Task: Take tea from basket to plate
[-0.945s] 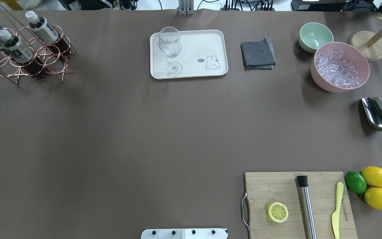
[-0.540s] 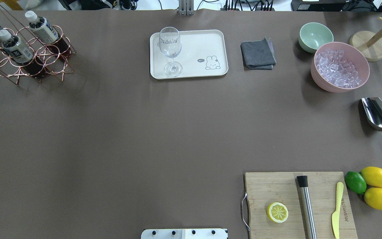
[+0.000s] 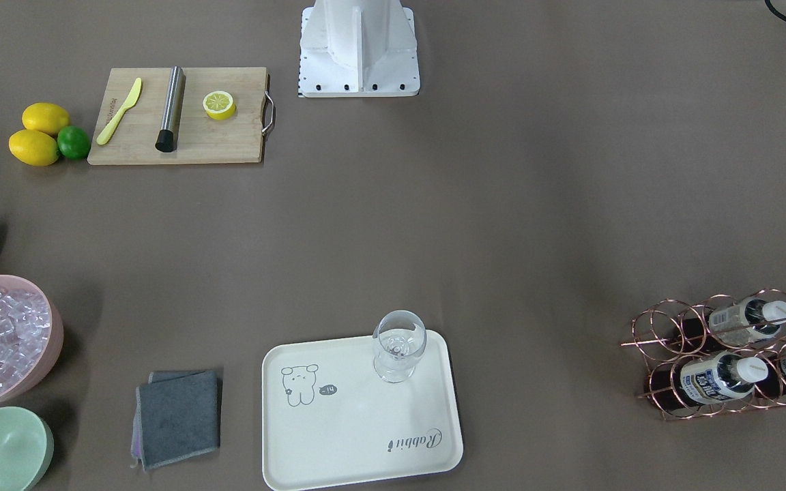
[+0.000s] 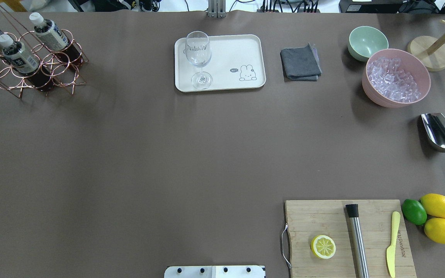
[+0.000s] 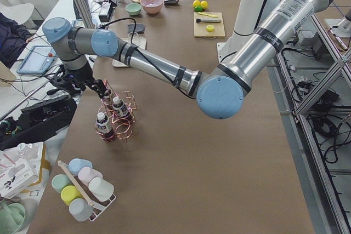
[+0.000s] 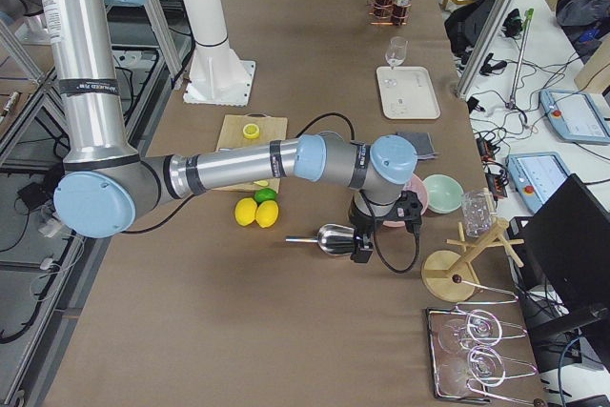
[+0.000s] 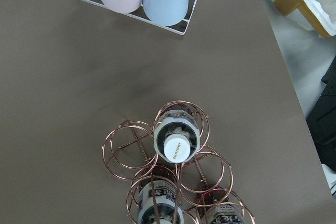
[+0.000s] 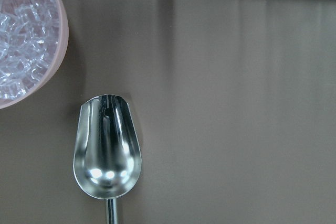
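The left gripper (image 5: 93,86) hangs above the basket (image 7: 122,153). Its rings keep three bottles upright with caps up, which suits a grasp from above, though I judge the tall handle wire narrows the approach. The nearest tea (image 7: 176,149) stands beneath my wrist camera, apparently just below the gripper and not yet gripped. The gripper is spread open. The plate (image 4: 226,50) lies well apart from the gripper, and the glass (image 4: 198,58) in one corner leaves bare room. The right gripper (image 6: 363,247) hangs over the scoop (image 8: 107,148), and it is equally open.
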`<state>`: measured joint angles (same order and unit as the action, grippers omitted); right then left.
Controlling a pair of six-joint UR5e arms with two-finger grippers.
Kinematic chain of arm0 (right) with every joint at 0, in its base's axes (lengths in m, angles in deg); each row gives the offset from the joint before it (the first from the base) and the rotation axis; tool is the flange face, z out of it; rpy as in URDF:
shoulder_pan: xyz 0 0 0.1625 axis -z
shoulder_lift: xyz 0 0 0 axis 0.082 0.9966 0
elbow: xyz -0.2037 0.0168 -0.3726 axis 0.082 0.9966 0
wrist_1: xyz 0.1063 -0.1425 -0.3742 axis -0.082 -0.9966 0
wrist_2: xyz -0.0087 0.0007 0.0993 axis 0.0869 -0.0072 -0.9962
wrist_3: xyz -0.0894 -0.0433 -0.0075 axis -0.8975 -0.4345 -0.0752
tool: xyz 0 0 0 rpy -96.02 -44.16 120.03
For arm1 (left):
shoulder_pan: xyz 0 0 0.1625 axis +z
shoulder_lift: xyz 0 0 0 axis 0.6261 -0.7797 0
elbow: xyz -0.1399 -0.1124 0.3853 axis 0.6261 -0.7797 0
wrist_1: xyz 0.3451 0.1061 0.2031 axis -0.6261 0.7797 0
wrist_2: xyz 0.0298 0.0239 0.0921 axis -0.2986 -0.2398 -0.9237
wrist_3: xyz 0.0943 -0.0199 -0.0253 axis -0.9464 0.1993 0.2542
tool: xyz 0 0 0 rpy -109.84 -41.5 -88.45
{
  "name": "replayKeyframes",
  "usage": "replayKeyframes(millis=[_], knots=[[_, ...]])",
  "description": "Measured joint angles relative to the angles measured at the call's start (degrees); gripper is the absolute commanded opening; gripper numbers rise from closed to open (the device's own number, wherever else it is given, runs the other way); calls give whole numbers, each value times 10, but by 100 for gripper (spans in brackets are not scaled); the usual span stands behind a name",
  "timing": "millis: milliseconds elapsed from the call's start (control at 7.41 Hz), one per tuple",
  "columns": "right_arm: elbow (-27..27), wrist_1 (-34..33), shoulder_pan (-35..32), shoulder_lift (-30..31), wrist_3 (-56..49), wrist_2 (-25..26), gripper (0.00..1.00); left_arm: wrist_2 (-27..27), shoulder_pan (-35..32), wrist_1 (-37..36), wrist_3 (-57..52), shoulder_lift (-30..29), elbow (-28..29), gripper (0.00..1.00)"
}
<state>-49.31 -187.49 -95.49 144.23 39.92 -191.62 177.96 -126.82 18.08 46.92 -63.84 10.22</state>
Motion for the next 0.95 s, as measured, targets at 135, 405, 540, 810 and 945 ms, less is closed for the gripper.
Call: replayKeyframes(millis=[135, 405, 540, 810, 945], knots=[[0, 0, 0, 0, 0, 0, 99, 1, 10, 16, 44, 0, 1, 97], [-1, 0, 0, 0, 0, 0, 99, 2, 25, 45, 117, 3, 2, 97], [0, -1, 0, 2, 0, 1, 99, 3, 34, 62, 148, 5, 6, 97], [1, -1, 0, 3, 0, 1, 99, 6, 40, 87, 196, 8, 16, 97], [1, -1, 0, 3, 0, 1, 99, 12, 41, 91, 212, 9, 19, 97]])
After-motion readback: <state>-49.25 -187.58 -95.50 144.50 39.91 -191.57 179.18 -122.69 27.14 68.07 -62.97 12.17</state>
